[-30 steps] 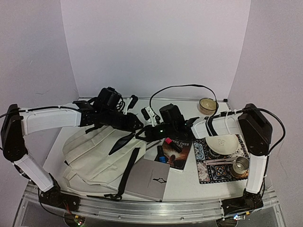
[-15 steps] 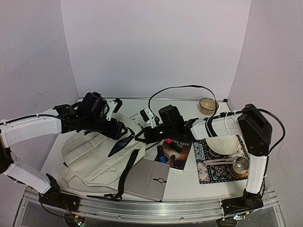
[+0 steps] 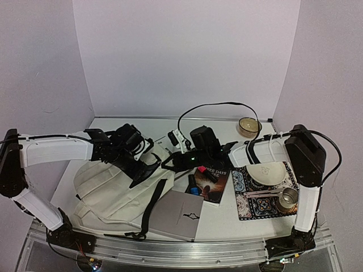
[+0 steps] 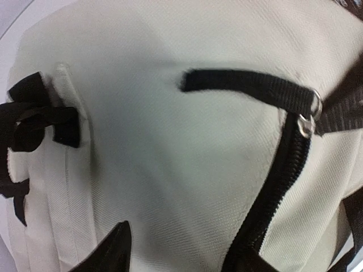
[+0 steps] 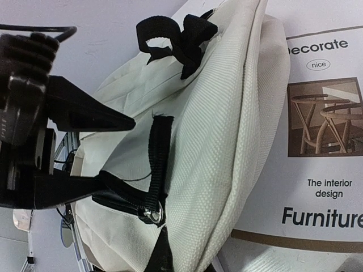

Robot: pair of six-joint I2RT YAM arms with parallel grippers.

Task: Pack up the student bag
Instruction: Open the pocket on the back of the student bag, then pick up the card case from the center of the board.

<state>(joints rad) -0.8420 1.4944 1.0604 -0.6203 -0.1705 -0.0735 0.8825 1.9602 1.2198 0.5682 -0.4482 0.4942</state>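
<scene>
Count from the top view: one student bag (image 3: 110,184), cream with black zips, lies flat on the bench (image 3: 227,224), left of centre.

- **Books:** two. One grey (image 3: 178,214) sits at the bag's lower right edge, and one dark-covered (image 3: 214,182) lies just right of the bag.
- **Magazine:** one (image 5: 323,141), showing under the bag's edge in my right wrist view.
- **Bowls:** two. One tan (image 3: 248,126) is at upper right, and one white (image 3: 266,171) sits on the single patterned mat (image 3: 249,207).
- **Cup:** one metal cup (image 3: 288,198), on the same mat.
- **Claws:** two.
  - My left claw (image 3: 146,169) is released, jaws parted over the bag's fabric. Its tips are near the black pull strap (image 5: 160,153) and grasp nothing.
  - My right claw (image 3: 169,163) is at the bag's zip line, centre frame. I cannot tell what, if anything, it pinches.

Against the earlier frames, my left claw stood further right a second ago, close to the right claw. It then drew back toward the left, and now it sits lower on the bag. My right arm, the bag and the bench items have not shifted.
</scene>
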